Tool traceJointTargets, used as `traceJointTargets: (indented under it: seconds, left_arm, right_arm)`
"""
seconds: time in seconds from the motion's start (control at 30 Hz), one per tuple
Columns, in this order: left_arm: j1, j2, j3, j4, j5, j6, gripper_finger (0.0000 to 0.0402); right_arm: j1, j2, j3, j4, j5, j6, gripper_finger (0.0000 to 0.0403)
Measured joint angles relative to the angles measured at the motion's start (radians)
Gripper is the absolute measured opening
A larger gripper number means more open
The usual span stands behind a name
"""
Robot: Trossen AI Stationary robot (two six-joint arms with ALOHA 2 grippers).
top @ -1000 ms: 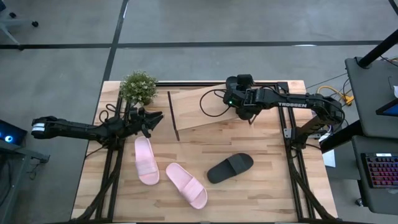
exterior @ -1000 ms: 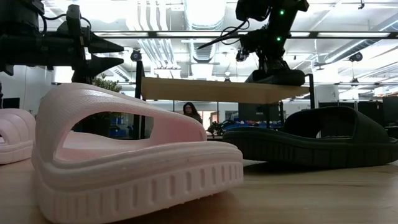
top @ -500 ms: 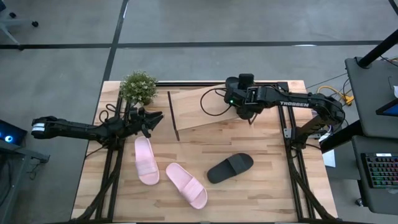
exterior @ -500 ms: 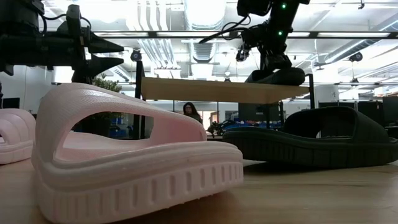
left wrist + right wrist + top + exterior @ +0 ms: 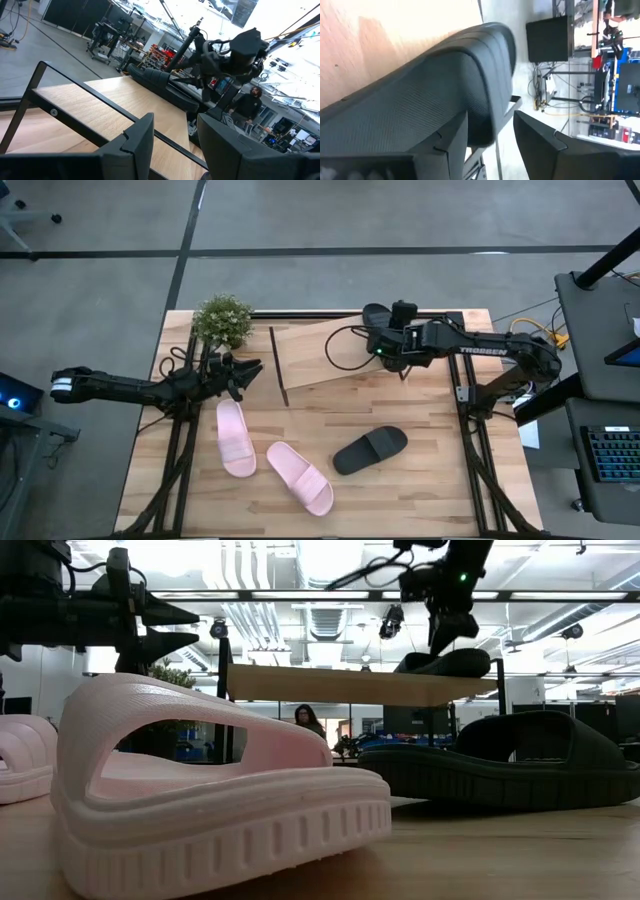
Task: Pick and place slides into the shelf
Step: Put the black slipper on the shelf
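Observation:
The shelf (image 5: 320, 352) stands at the table's far side, a slanted light wood board on a black rod frame. One black slide (image 5: 377, 314) lies on its right end, sole down on the board (image 5: 340, 686). My right gripper (image 5: 384, 333) is open just beside and above this slide (image 5: 420, 95). The other black slide (image 5: 370, 450) lies on the table, as do two pale pink slides (image 5: 235, 437) (image 5: 300, 478). My left gripper (image 5: 246, 368) waits open near the shelf's left end. My right gripper (image 5: 490, 145) has its open fingers on either side of the black slide's rim (image 5: 482, 125). Whether either finger touches it, I cannot tell. The slide rests on the shelf board, not lifted.
A small potted plant (image 5: 222, 320) stands at the table's far left corner, behind my left arm. The shelf's black rods (image 5: 75, 85) run close in front of my left gripper. Bare tabletop lies between the pink slides and the shelf.
My right gripper has drawn back from the black slide, up and toward the table's right edge. The slide, covered by the gripper before, now shows on the shelf's right end and stays there.

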Motion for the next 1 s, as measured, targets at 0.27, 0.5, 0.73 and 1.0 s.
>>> traceJointTargets:
  seconds: [0.27, 0.5, 0.73, 1.0]
  left_arm:
    - [0.000, 0.000, 0.000, 0.000, 0.000, 0.000, 0.0136]
    - [0.000, 0.000, 0.000, 0.000, 0.000, 0.000, 0.0136]
    - [0.000, 0.000, 0.000, 0.000, 0.000, 0.000, 0.0136]
    - [0.000, 0.000, 0.000, 0.000, 0.000, 0.000, 0.0136]
  right_arm:
    - [0.046, -0.101, 0.000, -0.004, 0.003, 0.071, 0.0152]
    - [0.102, -0.163, 0.000, 0.009, -0.035, 0.155, 0.0148]
    - [0.149, -0.192, 0.000, 0.014, -0.178, 0.336, 0.0144]
    - [0.187, -0.234, 0.000, 0.074, -0.385, 0.479, 0.0145]
